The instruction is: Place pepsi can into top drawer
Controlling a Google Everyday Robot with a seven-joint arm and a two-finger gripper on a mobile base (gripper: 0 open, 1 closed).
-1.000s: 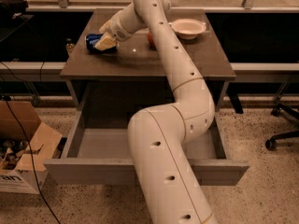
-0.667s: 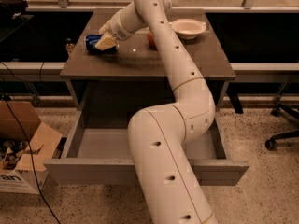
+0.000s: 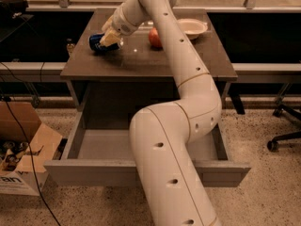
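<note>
Gripper (image 3: 111,36) sits at the right end of the pepsi can (image 3: 98,42) (hold or no hold: cannot tell). You have the can on its side at the left rear of the cabinet top (image 3: 141,62), long axis left-right; the top drawer (image 3: 94,172) stands open below.

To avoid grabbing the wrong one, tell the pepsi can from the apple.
The pepsi can is blue and cylindrical; the apple is red and round. The pepsi can is tipped sideways with the gripper at it; the apple sits apart, untouched. Both are similar in size, at the cabinet top.
</note>
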